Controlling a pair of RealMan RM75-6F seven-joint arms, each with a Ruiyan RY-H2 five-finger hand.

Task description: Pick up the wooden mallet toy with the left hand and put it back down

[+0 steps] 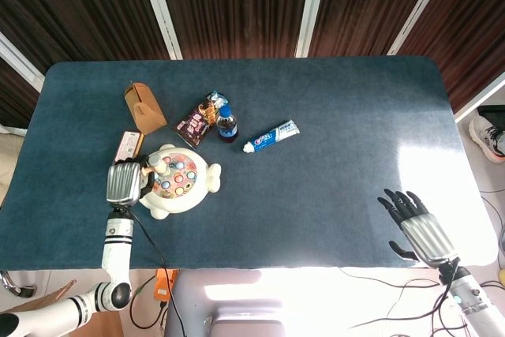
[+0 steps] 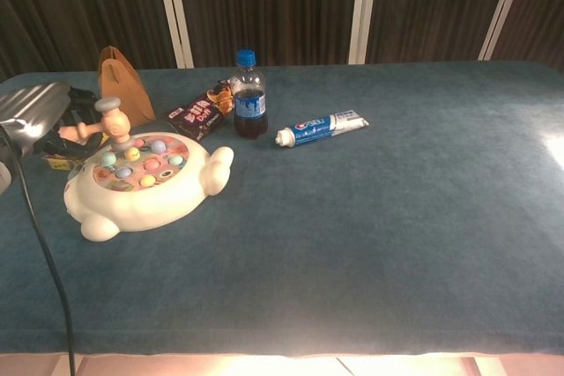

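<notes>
The left hand (image 2: 35, 112) is gripping the mallet (image 2: 110, 121) by its handle, holding it over the game toy (image 2: 145, 187) at the toy's 9 o'clock edge. Judging by this, the put-down step is under way; lowering and releasing comes next. The right hand (image 1: 417, 222) is hovering with fingers apart at the desk (image 1: 331, 179) edge, holding nothing.

Left hand (image 1: 125, 182) fingers curled closed; right hand (image 1: 417, 225) fingers spread.

One mallet (image 2: 113, 118), one game toy (image 2: 141, 184), one bottle (image 2: 248, 97), one toothpaste tube (image 2: 321, 128), one paper bag (image 2: 122, 89), one snack packet (image 2: 201, 110), one box (image 1: 127, 145).
</notes>
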